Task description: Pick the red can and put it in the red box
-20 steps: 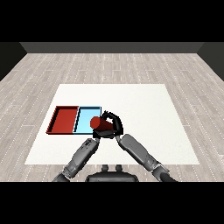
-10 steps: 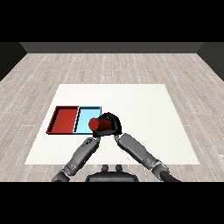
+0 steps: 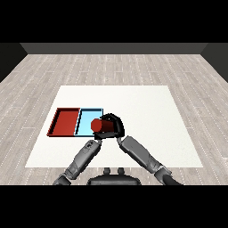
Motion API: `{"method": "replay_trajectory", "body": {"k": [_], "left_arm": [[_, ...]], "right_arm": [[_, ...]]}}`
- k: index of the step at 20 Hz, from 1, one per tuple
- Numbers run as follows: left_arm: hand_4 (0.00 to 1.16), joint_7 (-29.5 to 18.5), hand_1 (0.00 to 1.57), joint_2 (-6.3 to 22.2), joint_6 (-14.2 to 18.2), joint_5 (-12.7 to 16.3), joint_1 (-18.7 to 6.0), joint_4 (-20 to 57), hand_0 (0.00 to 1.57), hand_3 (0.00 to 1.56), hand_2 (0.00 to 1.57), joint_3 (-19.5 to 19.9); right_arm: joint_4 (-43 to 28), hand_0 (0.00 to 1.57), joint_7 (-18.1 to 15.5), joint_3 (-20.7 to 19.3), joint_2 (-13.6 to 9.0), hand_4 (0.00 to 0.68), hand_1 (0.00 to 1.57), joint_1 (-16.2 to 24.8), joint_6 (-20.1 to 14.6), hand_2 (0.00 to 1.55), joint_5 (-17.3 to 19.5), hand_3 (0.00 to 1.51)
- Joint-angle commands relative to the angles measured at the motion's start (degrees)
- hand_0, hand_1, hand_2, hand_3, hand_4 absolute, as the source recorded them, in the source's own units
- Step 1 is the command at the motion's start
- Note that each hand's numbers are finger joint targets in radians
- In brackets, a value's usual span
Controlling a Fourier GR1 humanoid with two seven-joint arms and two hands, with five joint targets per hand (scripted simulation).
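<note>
Now the right hand (image 3: 114,124), curled around the red can (image 3: 101,125), has moved left; the red tray (image 3: 57,120) waits farther left.

- A white desk (image 3: 147,107) carries a red tray (image 3: 65,122) and a light blue tray (image 3: 85,119) side by side.
- The right robot hand (image 3: 114,125) curls round a red can (image 3: 100,125), tipped sideways above the blue tray's right edge.
- The left robot hand is mostly hidden beneath the can.
</note>
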Motion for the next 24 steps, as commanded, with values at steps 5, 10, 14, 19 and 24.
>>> {"method": "replay_trajectory", "body": {"k": [5, 10, 14, 19, 24], "left_arm": [[1.12, -3.16, 1.57, -0.5, 3.93, 4.78, -5.76, 5.58, 1.57, 1.45, 1.53, -2.33], [1.14, 2.78, 1.57, 1.14, 1.43, -3.44, 2.55, -6.36, 1.57, 1.5, 1.57, -1.35], [1.15, -2.62, 1.57, -0.49, -1.25, 0.53, 2.93, 0.88, 1.57, 1.51, 1.57, 1.25], [1.14, 0.06, 1.57, -0.48, 1.15, -1.1, 0.23, 1.32, 1.57, 1.49, 1.57, 0.92], [1.14, 0.41, 1.57, 3.18, -1.94, -2.65, 1.59, -1.46, 1.57, 1.48, 1.57, 4.98]], "right_arm": [[-0.53, 0.0, 3.02, -0.91, 0.21, 0.0, 0.0, 1.79, 2.21, 0.0, 6.07, 0.0], [-0.08, 0.0, 1.85, -2.94, 0.18, 0.0, 0.0, 1.6, 3.92, 0.0, 6.38, 0.0], [-2.99, 0.0, 2.74, -6.97, 0.19, 0.0, 0.0, 2.73, 5.74, 0.0, 7.98, 0.0], [-7.94, 0.0, 4.78, -12.69, -1.37, 0.0, 0.0, 3.62, 6.04, 0.0, 9.94, 0.0], [-24.12, 0.0, 4.66, -14.82, -10.48, 0.0, 0.0, 16.59, 10.6, 0.0, 7.05, 0.0]]}}
